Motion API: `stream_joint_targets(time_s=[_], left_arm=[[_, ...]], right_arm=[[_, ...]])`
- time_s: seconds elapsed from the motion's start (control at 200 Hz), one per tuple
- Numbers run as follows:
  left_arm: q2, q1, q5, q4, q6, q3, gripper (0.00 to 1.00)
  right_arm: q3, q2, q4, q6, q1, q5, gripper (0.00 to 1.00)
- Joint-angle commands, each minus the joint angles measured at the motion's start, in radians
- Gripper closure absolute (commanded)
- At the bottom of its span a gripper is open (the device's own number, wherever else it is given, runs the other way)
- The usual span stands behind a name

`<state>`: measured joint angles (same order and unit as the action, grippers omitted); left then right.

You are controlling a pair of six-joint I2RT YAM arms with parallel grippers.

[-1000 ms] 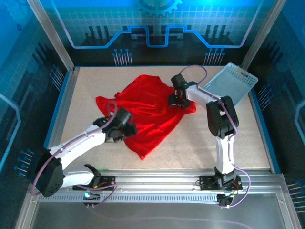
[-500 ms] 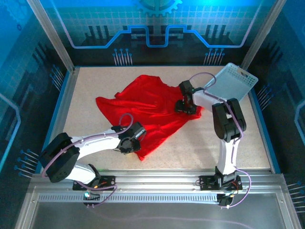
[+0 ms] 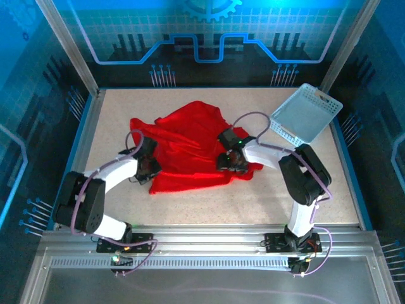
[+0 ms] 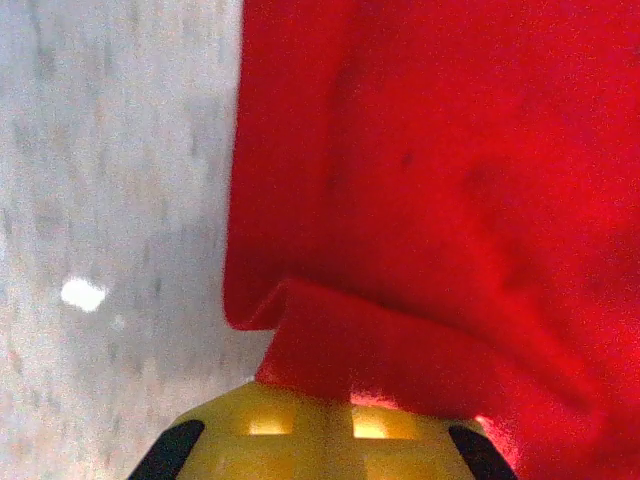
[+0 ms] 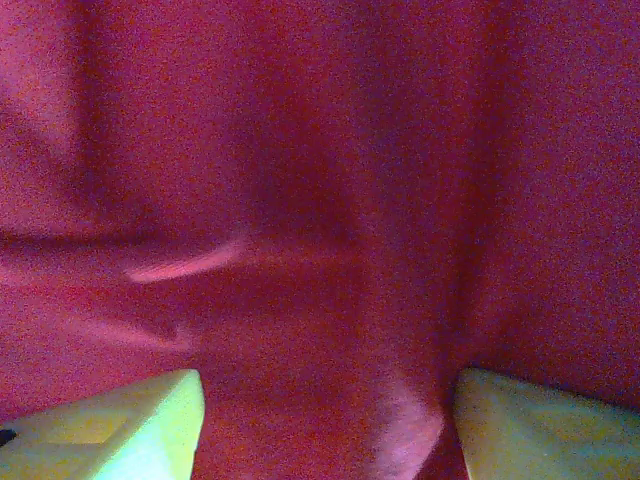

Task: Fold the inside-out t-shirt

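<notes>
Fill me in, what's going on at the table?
A red t-shirt lies crumpled and unfolded on the table. The left gripper is shut on the shirt's left edge. The right gripper is down on its right side, jaws open over the cloth. A light blue basket sits tilted at the far right corner.

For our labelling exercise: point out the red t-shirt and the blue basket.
red t-shirt (image 3: 190,145), top view, middle of the cloth.
blue basket (image 3: 308,114), top view, middle of its mesh face.
</notes>
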<state>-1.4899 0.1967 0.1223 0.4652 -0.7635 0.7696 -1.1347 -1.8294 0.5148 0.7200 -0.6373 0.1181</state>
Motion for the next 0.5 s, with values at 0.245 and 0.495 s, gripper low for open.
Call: stream_joint_targets(time_s=[0.245,0.495], left_arm=[[0.123,-0.085,0.055,0.114,0.121,0.106,0.35],[0.437,-0.049,0.073,0.196,0.003,-0.163,0.34]], right_arm=[[-0.081,0.151,0.119,-0.053,-0.007,0.119,0.31],[-0.033,0.174,0.070,-0.123,0.007,0.021,0.31]])
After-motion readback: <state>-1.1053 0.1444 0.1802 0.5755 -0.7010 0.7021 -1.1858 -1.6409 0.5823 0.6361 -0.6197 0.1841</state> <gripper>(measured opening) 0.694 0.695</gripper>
